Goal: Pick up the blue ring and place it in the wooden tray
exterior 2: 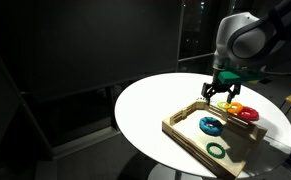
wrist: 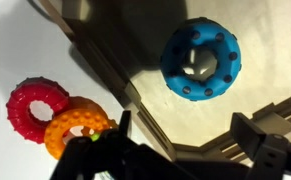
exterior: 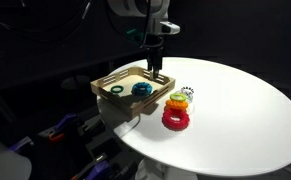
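The blue ring (wrist: 200, 59) lies flat on the pale base of the wooden tray (wrist: 105, 65). It also shows in both exterior views (exterior: 142, 89) (exterior 2: 211, 124) inside the tray (exterior: 103, 82) (exterior 2: 183, 129). My gripper (wrist: 190, 135) is open and empty above the tray, its fingers (exterior: 155, 70) (exterior 2: 221, 96) hovering over the tray side nearest the other rings. The blue ring is free of the jaws.
A thin dark green ring (exterior: 117, 90) (exterior 2: 217, 150) also lies in the tray. A red ring (exterior: 176, 119) (wrist: 37, 108), an orange ring (wrist: 77, 128) and more coloured rings (exterior: 181, 98) (exterior 2: 243, 112) sit on the white round table (exterior: 245, 110) beside the tray.
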`<control>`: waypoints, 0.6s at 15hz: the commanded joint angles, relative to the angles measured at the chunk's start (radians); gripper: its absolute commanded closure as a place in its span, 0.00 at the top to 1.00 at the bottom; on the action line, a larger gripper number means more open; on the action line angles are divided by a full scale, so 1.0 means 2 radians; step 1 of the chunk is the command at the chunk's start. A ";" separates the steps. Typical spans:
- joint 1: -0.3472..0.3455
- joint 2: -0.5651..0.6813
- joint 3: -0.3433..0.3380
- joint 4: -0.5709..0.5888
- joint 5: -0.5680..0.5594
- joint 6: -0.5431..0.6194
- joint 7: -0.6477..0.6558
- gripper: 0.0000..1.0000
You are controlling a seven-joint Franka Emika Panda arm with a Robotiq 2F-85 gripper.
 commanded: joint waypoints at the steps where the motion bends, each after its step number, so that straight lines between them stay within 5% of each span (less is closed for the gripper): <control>1: -0.018 -0.053 0.002 -0.021 -0.011 -0.039 -0.059 1.00; 9: -0.051 -0.149 0.005 -0.027 -0.023 -0.187 -0.131 1.00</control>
